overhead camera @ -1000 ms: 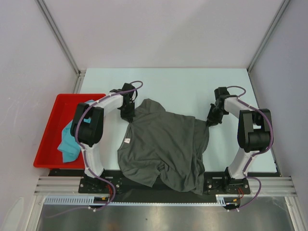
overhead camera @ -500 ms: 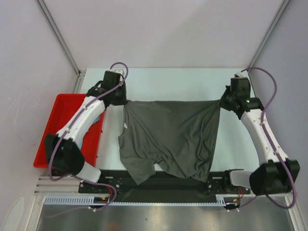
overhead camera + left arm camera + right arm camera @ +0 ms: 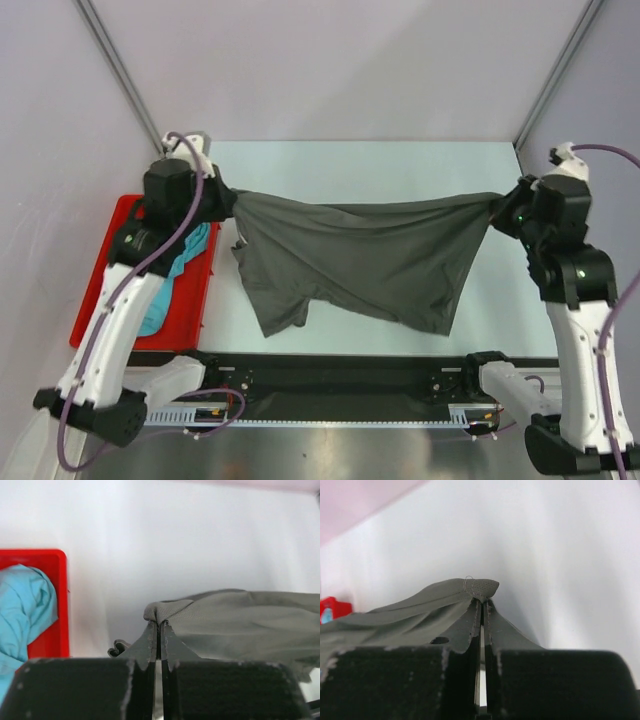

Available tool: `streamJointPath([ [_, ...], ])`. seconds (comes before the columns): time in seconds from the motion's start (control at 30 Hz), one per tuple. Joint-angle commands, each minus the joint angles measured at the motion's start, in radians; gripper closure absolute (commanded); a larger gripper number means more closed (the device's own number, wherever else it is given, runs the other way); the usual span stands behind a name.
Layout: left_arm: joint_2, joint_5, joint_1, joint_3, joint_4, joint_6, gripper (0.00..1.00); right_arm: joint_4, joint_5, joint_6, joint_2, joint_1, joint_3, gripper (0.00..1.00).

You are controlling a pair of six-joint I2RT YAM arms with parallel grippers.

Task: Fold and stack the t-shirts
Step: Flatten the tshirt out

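Note:
The dark grey t-shirt (image 3: 365, 255) hangs stretched in the air between both arms, its lower part drooping toward the table. My left gripper (image 3: 228, 203) is shut on its left top corner, seen in the left wrist view (image 3: 159, 622) with a fold of grey cloth (image 3: 240, 625) pinched between the tips. My right gripper (image 3: 500, 207) is shut on the right top corner; the right wrist view (image 3: 483, 601) shows the hem (image 3: 475, 587) clamped. The teal t-shirt (image 3: 180, 262) lies crumpled in the red tray (image 3: 100, 290); it also shows in the left wrist view (image 3: 25, 610).
The red tray sits at the table's left edge, its corner in the left wrist view (image 3: 55, 560). The pale table (image 3: 380, 165) lies under the shirt. Grey walls and metal posts close in the back and sides. A black rail (image 3: 340, 375) runs along the near edge.
Both arms have lifted and spread outward, pulling the grey t-shirt up off the table from a rumpled heap into a taut, hanging sheet.

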State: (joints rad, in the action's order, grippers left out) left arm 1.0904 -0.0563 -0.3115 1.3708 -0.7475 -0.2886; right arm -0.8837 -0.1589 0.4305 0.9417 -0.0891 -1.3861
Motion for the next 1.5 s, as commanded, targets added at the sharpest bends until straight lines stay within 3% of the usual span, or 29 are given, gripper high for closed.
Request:
streamJointPath([
  [0.0, -0.128, -0.051, 0.006, 0.079, -0.009, 0.016, 1.0, -0.058, -0.056, -0.022, -0.084, 0.005, -0.094, 1.0],
  [0.23, -0.182, -0.059, 0.006, 0.157, 0.016, -0.006, 1.0, -0.029, -0.068, -0.033, -0.155, 0.005, -0.136, 1.0],
  [0.5, -0.052, -0.037, 0.006, 0.244, 0.08, 0.008, 0.99, 0.049, -0.088, -0.044, -0.017, 0.005, -0.191, 1.0],
  [0.7, 0.288, -0.037, 0.005, 0.454, 0.002, 0.04, 0.98, 0.227, -0.102, -0.035, 0.195, 0.046, -0.176, 1.0],
  [0.83, 0.497, -0.033, 0.014, 0.523, 0.069, 0.083, 1.0, 0.279, -0.165, -0.085, 0.476, 0.046, -0.266, 1.0],
  [0.9, 0.67, -0.036, 0.032, 0.638, 0.054, 0.088, 0.99, 0.272, -0.145, -0.084, 0.595, 0.057, -0.328, 0.99],
  [0.97, 0.777, -0.065, 0.067, 0.776, -0.007, 0.077, 0.85, 0.247, -0.081, -0.032, 0.749, 0.087, -0.45, 0.71],
  [1.0, 0.863, -0.115, 0.072, 0.812, -0.025, 0.077, 0.43, 0.2, -0.068, -0.007, 0.796, 0.116, -0.494, 0.6],
  [1.03, 0.885, -0.14, 0.077, 0.838, -0.05, 0.08, 0.32, 0.146, -0.082, -0.006, 0.845, 0.123, -0.633, 0.45],
  [1.1, 0.916, -0.18, 0.075, 0.835, -0.061, 0.098, 0.14, -0.022, -0.143, -0.007, 0.975, 0.129, -0.756, 0.35],
  [1.13, 0.919, -0.192, 0.069, 0.835, -0.094, 0.104, 0.11, -0.065, -0.137, -0.012, 1.0, 0.129, -0.818, 0.3],
  [1.2, 0.88, -0.235, 0.058, 0.782, -0.119, 0.112, 0.1, -0.138, -0.126, 0.004, 0.982, 0.132, -0.786, 0.28],
  [1.33, 0.707, -0.175, 0.049, 0.46, -0.066, 0.075, 0.16, -0.08, 0.004, 0.039, 0.806, 0.108, -0.466, 0.32],
  [1.37, 0.669, -0.165, 0.043, 0.409, -0.061, 0.06, 0.21, -0.039, 0.062, 0.045, 0.757, 0.095, -0.297, 0.35],
  [1.47, 0.551, -0.093, 0.009, 0.205, -0.053, 0.032, 0.29, -0.011, 0.091, 0.1, 0.597, 0.028, -0.016, 0.41],
])
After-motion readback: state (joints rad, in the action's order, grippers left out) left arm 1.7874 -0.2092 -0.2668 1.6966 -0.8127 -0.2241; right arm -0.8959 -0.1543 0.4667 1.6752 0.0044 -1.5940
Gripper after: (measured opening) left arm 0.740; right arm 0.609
